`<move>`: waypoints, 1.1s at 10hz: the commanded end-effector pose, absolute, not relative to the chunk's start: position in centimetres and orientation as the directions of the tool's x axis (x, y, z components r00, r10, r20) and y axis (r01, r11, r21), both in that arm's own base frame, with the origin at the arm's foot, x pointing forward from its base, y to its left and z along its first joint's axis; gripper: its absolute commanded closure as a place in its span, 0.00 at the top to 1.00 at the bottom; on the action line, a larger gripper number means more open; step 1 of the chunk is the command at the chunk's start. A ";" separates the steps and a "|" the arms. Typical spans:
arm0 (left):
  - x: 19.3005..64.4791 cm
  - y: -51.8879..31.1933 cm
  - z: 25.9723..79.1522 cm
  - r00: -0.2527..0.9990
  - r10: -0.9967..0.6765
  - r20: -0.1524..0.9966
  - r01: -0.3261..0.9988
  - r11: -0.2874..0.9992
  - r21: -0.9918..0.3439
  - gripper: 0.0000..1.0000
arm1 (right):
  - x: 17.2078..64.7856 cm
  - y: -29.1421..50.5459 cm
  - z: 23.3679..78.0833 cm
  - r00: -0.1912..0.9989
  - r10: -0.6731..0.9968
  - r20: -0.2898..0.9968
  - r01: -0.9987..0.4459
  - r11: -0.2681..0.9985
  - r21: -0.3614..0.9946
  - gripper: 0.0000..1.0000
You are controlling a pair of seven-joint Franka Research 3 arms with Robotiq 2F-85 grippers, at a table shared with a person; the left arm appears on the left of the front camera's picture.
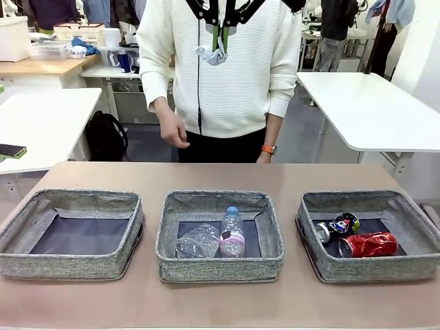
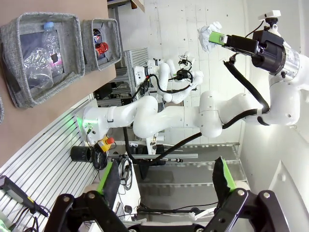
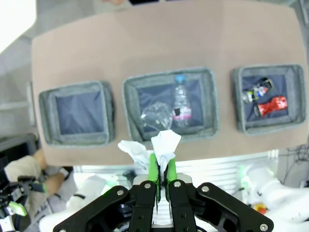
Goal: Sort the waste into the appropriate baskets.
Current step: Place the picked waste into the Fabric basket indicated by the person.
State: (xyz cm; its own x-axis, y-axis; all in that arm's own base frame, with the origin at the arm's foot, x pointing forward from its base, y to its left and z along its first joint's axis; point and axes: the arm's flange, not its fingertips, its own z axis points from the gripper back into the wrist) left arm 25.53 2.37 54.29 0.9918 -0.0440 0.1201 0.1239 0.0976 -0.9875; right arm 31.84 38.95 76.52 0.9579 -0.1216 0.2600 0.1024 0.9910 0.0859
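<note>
The right fingers (image 3: 161, 170) are pinched nearly shut on the small white paper wad (image 3: 164, 144), which bulges out past their tips and spills to one side. Far beyond the tips lie the three baskets on the worktop (image 3: 145, 53): the empty basket (image 3: 46, 112), the middle basket (image 3: 129, 112) with the pink-label bottle (image 3: 180, 102) and the label-less bottle (image 3: 155, 116), and the third basket (image 3: 237, 105) with the red can (image 3: 271, 105) and dark blue can (image 3: 257, 90).

The wad looks nearly weightless, soft and springy; it should crush rather than slip, so a pinch through its thick middle is the sound hold. On letting go it may cling to a pad or drift, so I judge a low release over the empty basket safest.

The left fingers (image 2: 166, 181) stand wide apart with nothing between them, pointing off the worktop.

From the front the wrist above the right fingers is cut off by the top edge, and how deep the wad sits between the pads is hard to make out
</note>
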 end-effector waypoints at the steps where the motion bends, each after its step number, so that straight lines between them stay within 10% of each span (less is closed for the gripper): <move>1: 25.4 2.2 54.5 0.989 -0.047 0.139 0.142 0.081 -0.986 1.00 | 31.6 38.9 76.6 0.960 -0.126 0.249 0.105 0.990 0.095 0.07; 11: 25.4 2.2 54.5 0.989 -0.047 0.139 0.142 0.081 -0.986 1.00 | 31.6 38.9 76.6 0.960 -0.126 0.249 0.105 0.990 0.095 0.07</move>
